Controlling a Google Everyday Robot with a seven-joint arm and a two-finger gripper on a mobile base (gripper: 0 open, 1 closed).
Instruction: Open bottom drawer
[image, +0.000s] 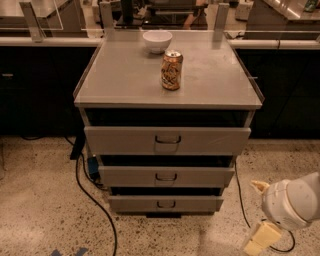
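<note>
The bottom drawer (135, 204) is the lowest and narrowest of three grey metal drawer fronts in a grey cabinet. Its small dark wire handle (166, 204) sits at the middle of the thin front. The front is pushed in, and no tray shows. My gripper (253, 215) is at the lower right, low over the floor, to the right of the drawer and apart from it. Its two tan fingers (261, 239) stand spread, with nothing between them.
The middle drawer (130, 176) and the top drawer (120, 140) sit above. An orange can (171, 70) and a white bowl (157, 41) stand on the cabinet top (120, 75). A black cable (92, 197) runs over the speckled floor at the left. Dark counters stand behind.
</note>
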